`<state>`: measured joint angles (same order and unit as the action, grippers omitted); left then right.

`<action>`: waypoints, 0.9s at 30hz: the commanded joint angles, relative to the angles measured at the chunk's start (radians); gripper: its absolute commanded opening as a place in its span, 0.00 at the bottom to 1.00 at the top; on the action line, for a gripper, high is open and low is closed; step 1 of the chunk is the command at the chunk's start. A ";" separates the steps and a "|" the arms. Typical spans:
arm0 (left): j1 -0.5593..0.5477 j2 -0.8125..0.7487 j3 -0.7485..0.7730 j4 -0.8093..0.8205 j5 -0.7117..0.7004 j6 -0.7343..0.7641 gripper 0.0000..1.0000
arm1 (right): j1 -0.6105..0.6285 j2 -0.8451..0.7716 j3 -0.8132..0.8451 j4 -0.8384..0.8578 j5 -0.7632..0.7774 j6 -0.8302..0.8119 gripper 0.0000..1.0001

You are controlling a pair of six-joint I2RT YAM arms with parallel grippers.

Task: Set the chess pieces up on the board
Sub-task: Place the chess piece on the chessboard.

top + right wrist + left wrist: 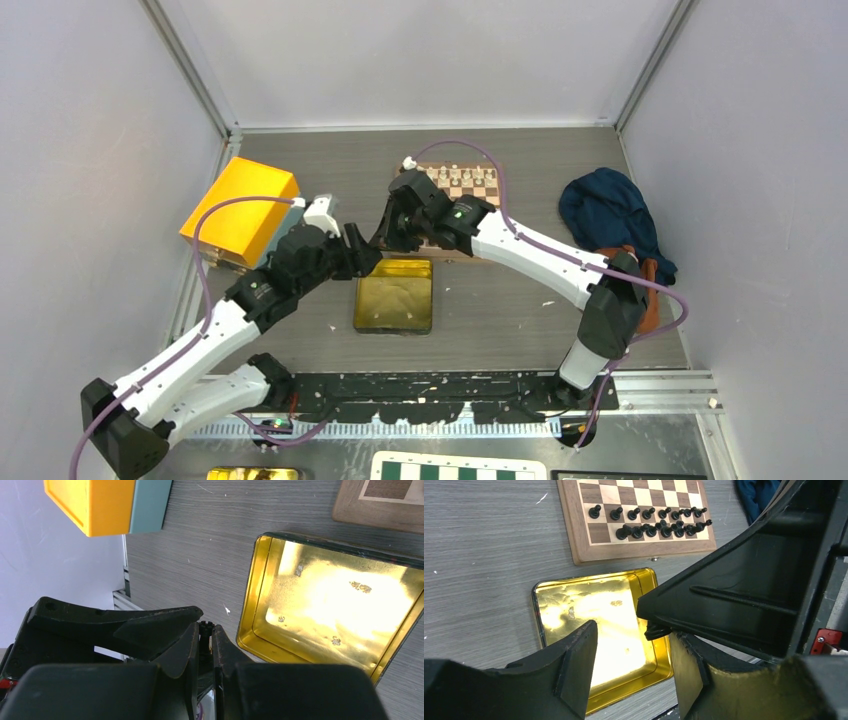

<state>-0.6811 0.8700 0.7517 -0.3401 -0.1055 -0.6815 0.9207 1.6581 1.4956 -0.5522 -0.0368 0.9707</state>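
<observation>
The wooden board point(478, 190) lies at the table's far middle, partly hidden by my right arm. Cream chess pieces point(458, 173) line its far side. In the left wrist view, two rows of black chess pieces point(650, 522) stand on the board point(573, 535). My right gripper point(206, 626) is shut on a black piece with a crown-like top point(205, 633), held over the table left of the gold tin. The piece's other end point(656, 631) pokes out between the fingers of my left gripper point(633, 632), which is open and does not touch it. The two grippers point(372, 243) meet there.
An open gold tin point(393, 296) lies in front of the board, under both grippers. An orange box point(240, 208) stands at the far left. A dark blue cloth point(610, 215) lies at the right. A green-and-white checkered board point(458, 468) shows at the near edge.
</observation>
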 commanded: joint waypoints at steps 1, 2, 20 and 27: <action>0.008 0.011 0.006 0.076 0.014 -0.012 0.55 | 0.003 -0.038 0.013 0.028 -0.033 -0.009 0.01; 0.008 0.014 0.009 0.076 0.015 -0.012 0.55 | 0.002 -0.036 0.016 0.023 -0.037 -0.013 0.01; 0.016 0.058 0.048 0.090 0.032 -0.007 0.53 | 0.009 -0.009 0.013 -0.015 -0.107 -0.057 0.01; 0.018 0.067 0.072 0.089 0.043 -0.009 0.48 | 0.008 -0.004 0.000 -0.003 -0.131 -0.054 0.01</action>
<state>-0.6781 0.9295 0.7601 -0.3313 -0.0505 -0.6811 0.9100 1.6596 1.4956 -0.5617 -0.0746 0.9218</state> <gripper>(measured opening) 0.499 0.160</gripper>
